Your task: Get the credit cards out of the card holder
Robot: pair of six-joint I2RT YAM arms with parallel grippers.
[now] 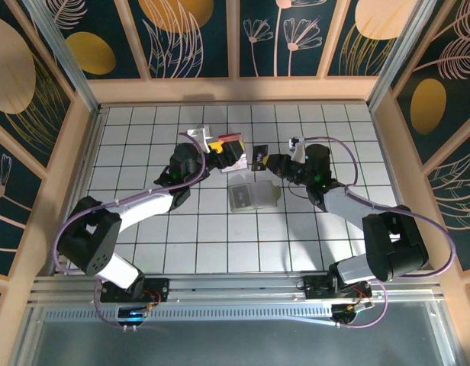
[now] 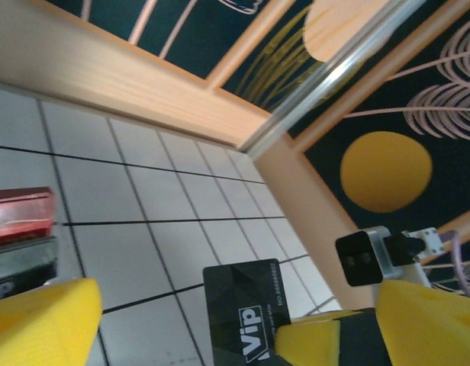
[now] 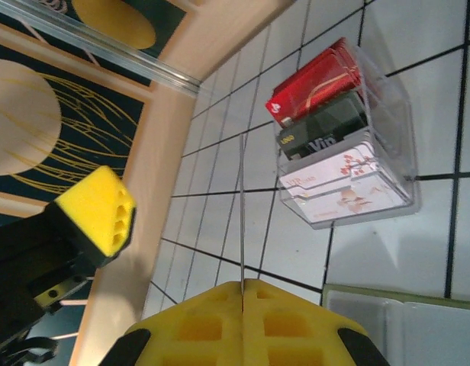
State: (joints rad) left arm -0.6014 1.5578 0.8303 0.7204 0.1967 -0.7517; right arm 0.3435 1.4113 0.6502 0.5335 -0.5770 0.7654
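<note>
From above, my right pincer (image 1: 265, 161) clenches a black card (image 1: 258, 158) just beyond the open card holder (image 1: 250, 197). Left wrist: my left pincer (image 2: 235, 324) stands released, facing that card. Right wrist: card edge-on in my grip.

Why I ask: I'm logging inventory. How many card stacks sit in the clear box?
3: red stack at one end, dark stack in the middle, white stack at the other end.

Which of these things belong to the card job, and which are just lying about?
Job:
black card, pinched in the right fingers
card holder, lying open
left fingers, open
clear box and the stacked cards in it

Lying about:
nothing
</note>
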